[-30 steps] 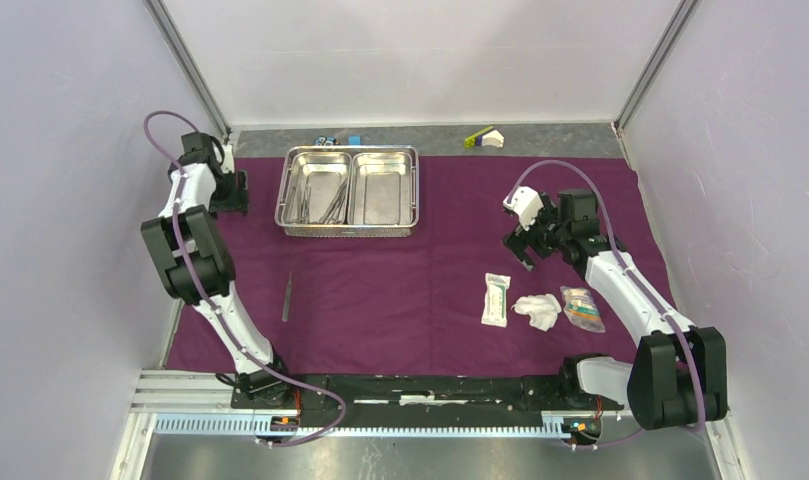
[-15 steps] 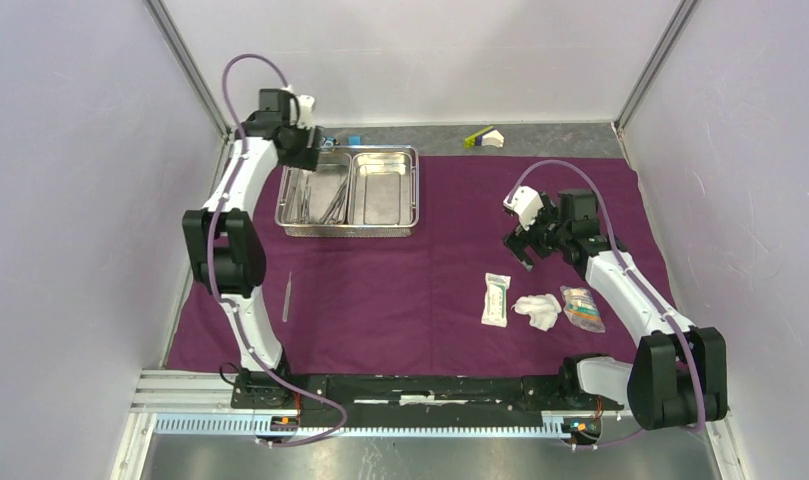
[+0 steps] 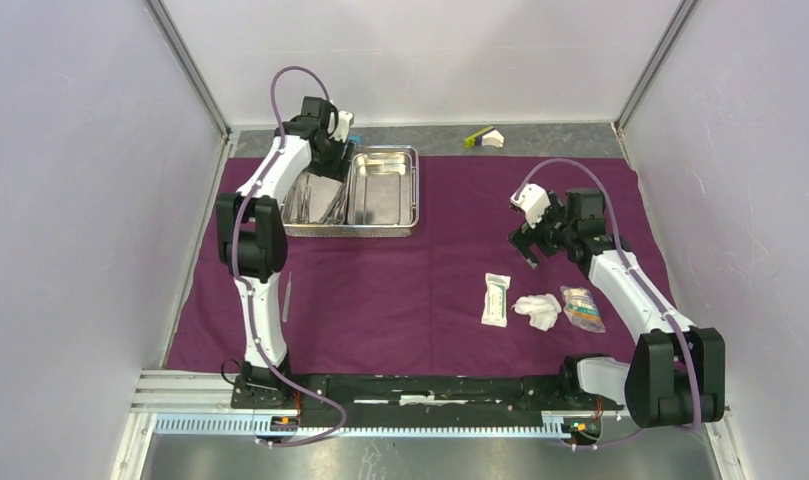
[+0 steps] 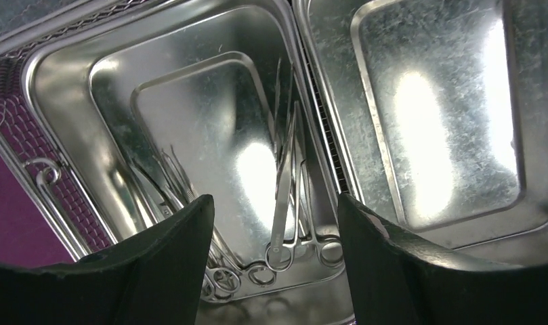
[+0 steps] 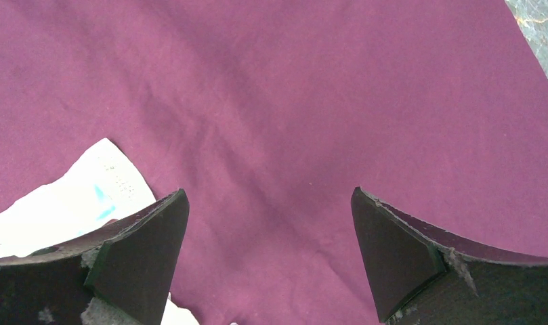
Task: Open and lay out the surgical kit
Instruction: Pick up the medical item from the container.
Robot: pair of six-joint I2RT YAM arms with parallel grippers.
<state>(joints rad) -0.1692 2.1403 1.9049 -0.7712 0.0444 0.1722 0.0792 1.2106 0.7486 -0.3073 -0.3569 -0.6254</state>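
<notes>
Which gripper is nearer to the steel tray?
Left. The left gripper hangs over the left compartment of the tray, where the instruments lie. The right gripper is well off to the right of it, over the cloth near the packet.

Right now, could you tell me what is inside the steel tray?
The steel tray's left compartment holds ring-handled forceps and other slim tools; the right shows bare steel. The left gripper hides part of it.

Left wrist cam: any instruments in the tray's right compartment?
No, the right compartment is bare steel; the instruments in the tray lie in the left compartment.
</notes>
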